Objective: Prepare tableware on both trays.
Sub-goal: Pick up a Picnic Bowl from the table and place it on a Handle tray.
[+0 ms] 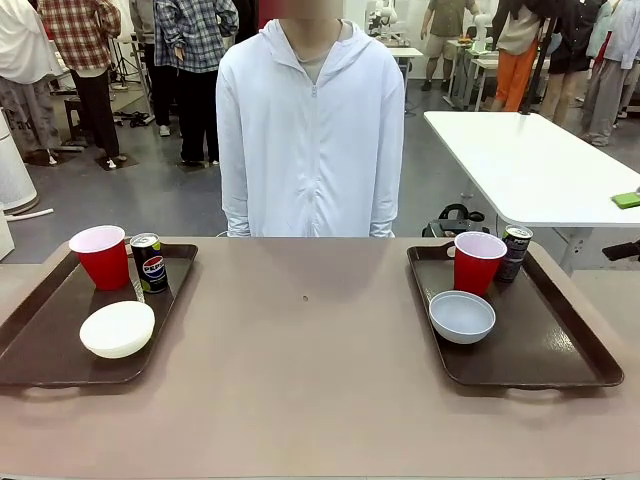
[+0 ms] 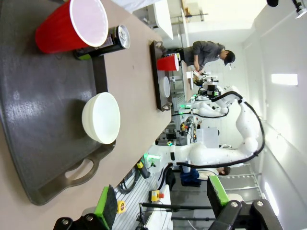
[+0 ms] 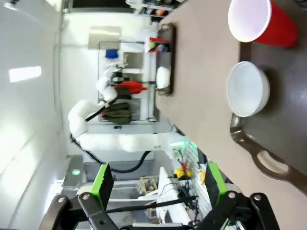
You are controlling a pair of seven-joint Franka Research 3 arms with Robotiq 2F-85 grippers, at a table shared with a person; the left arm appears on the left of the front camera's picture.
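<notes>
On the left tray [image 1: 45, 345] stand a red cup [image 1: 100, 256] and a dark can [image 1: 150, 262], with a white bowl [image 1: 117, 328] in front of them. The right tray [image 1: 545, 340] carries a second red cup [image 1: 478, 262], a can [image 1: 515, 252] and a grey-blue bowl [image 1: 462, 316]. My left gripper [image 2: 160, 203] hangs open off the near end of its tray [image 2: 38, 120], well short of the white bowl [image 2: 101, 118]. My right gripper [image 3: 158, 187] is open too, back from its tray [image 3: 288, 124] and the grey-blue bowl [image 3: 247, 88].
A person in a white zip jacket [image 1: 310, 130] stands at the table's far edge, arms down. The brown tabletop [image 1: 305, 350] lies bare between the trays. A white table [image 1: 530, 165] stands behind at the right. Each wrist view shows the other white arm [image 2: 225, 143] farther off.
</notes>
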